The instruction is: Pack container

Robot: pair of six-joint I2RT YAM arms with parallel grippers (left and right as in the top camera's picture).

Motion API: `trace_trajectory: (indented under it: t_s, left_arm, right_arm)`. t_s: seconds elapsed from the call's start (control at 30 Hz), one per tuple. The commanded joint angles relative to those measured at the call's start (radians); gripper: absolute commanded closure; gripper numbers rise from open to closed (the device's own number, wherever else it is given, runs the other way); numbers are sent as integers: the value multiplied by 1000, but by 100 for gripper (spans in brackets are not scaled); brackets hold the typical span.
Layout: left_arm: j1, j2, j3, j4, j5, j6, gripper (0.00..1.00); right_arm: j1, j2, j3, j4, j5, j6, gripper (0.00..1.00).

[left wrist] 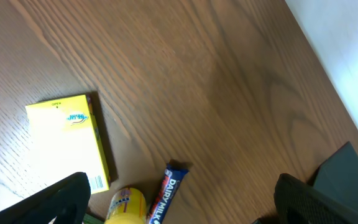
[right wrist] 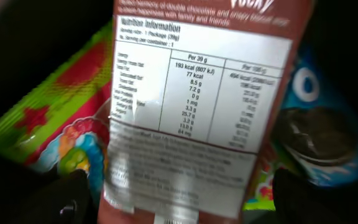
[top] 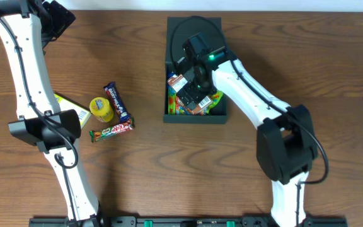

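The dark teal container [top: 194,117] stands at the middle back of the table, its flap lid [top: 180,33] folded open behind it. Several snack packets lie inside. My right gripper [top: 193,85] reaches down into it. In the right wrist view this gripper [right wrist: 182,199] is open, its fingers apart from a brown Pocky packet [right wrist: 197,93] that lies between them on a green gummy bag [right wrist: 55,112] and a blue Oreo pack [right wrist: 316,124]. My left gripper [top: 58,22] hovers at the far left, open [left wrist: 179,205] and holding nothing.
On the table left of the container lie a yellow box [left wrist: 67,140], a yellow tub [top: 101,108], a blue Dairy Milk bar [top: 117,103] and a red-and-green bar [top: 112,131]. The left arm's elbow [top: 43,129] hangs over the yellow box.
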Motion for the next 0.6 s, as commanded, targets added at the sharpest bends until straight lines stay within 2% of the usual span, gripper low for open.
trace_trajectory:
  t_s: [0.0,0.13,0.33,0.57]
  left_arm:
    - [1,3,9,-5,-1,6,4]
    - [1,3,9,-5,-1,5,4]
    - [1,3,9,-5,-1,6,4]
    - [1,3,9,-4,-1,6,4]
  right_arm:
    - [17,10,14,0,-10,55,6]
    - [21,12,14,8,-10,86,7]
    - [21,17,14,19,-2,180,23]
    - [22,17,14,17,-3,310,30]
